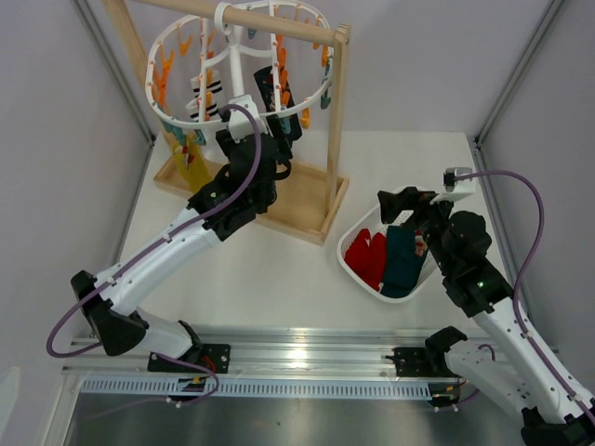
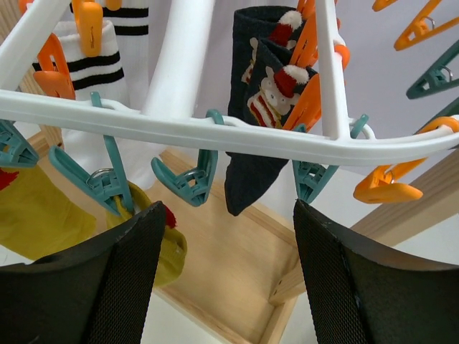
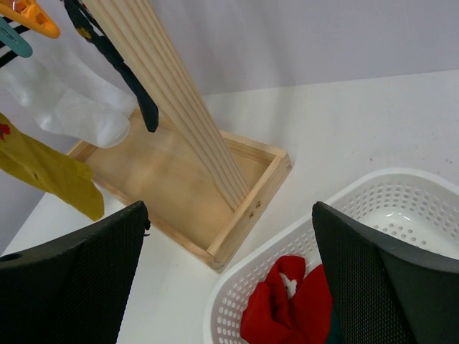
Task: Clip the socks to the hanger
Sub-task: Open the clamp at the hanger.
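**Top external view: left pincer (image 2: 228,215) wide at the hanger (image 2: 179,129)**

The white desk (image 1: 279,269) stands between pale walls. At its far left, the wooden rack (image 1: 337,111) carries the hanger. The hanger's oval ring lies level, its long axis along the rack's top bar. At the right, the white basket (image 3: 401,204) holds 2 crumpled socks: a red sock (image 1: 365,255) and a teal sock (image 1: 403,265). On the hanger, the yellow sock (image 2: 43,215), striped white sock (image 2: 93,93) and navy sock (image 2: 251,129) hang with long axes vertical. The left pincer holds nothing, at the ring's front rim, just in front of the navy sock. The right pincer (image 3: 229,208) gapes empty above the basket.
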